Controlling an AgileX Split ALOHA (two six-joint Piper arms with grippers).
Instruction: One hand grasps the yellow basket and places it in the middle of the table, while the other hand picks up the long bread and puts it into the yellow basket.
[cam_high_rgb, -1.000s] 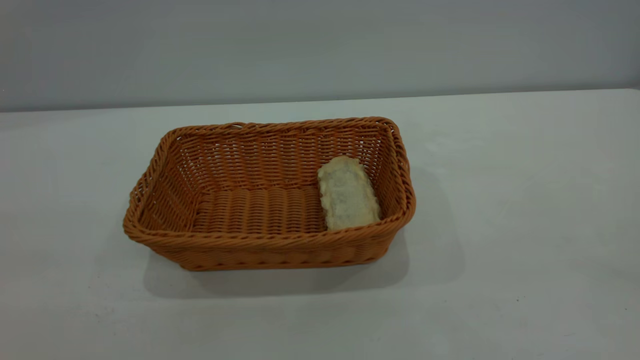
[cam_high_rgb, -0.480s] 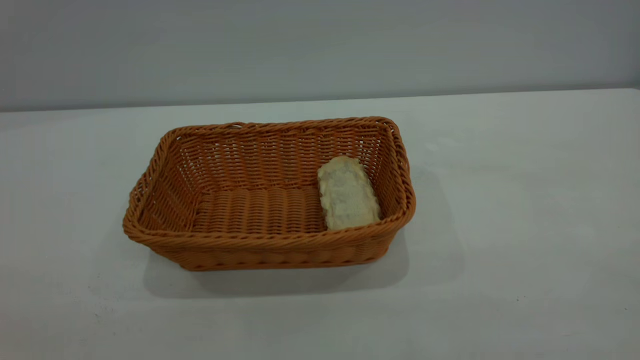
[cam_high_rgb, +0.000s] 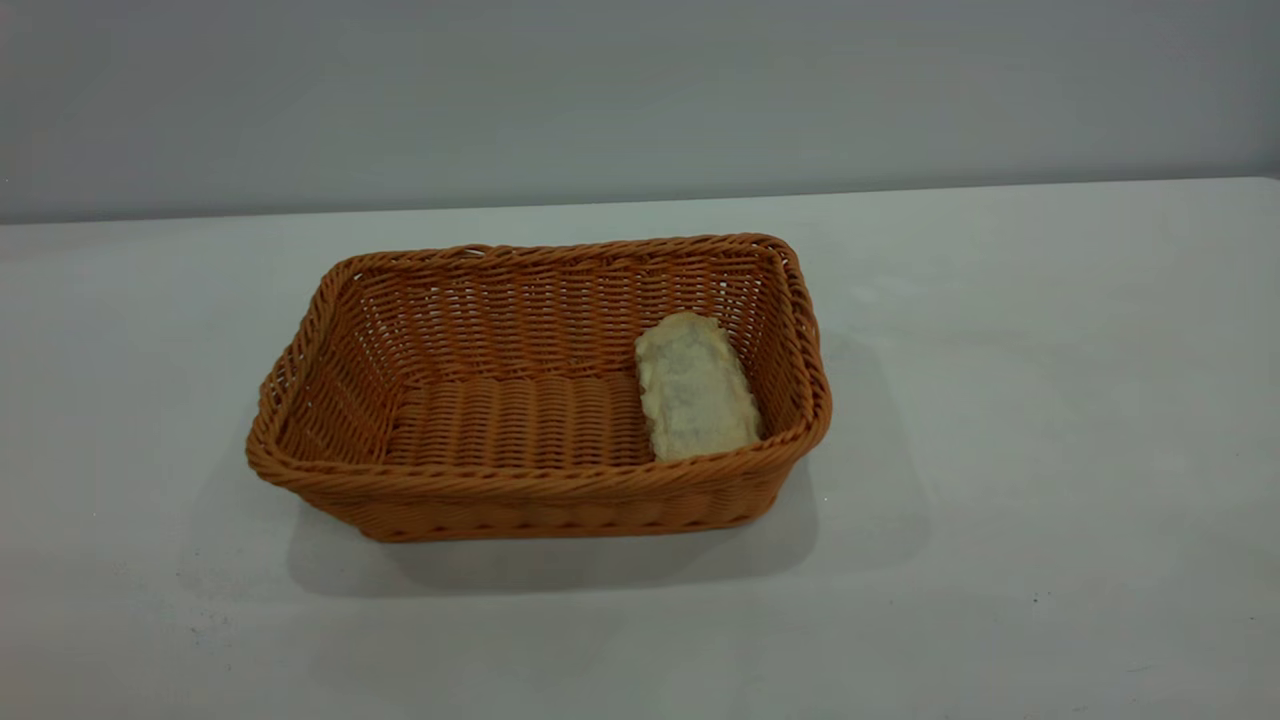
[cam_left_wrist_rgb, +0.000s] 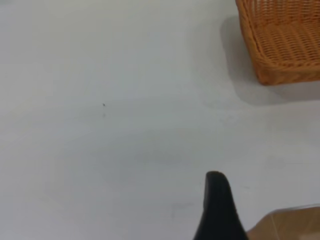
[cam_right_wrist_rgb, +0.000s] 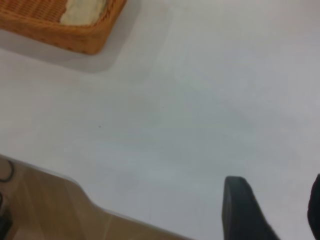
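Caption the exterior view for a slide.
Long bread lies pale side up at the right end of the yellow basket on the table.

Basket mid-table; bread inside, at right end.

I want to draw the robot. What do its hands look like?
Only bits show. The left hand appears as one smooth black finger with a rounded tip. The right hand shows two black fingers, one with a blunt, squarish tip, the other cut off at the picture's edge. No markings or arms are visible.
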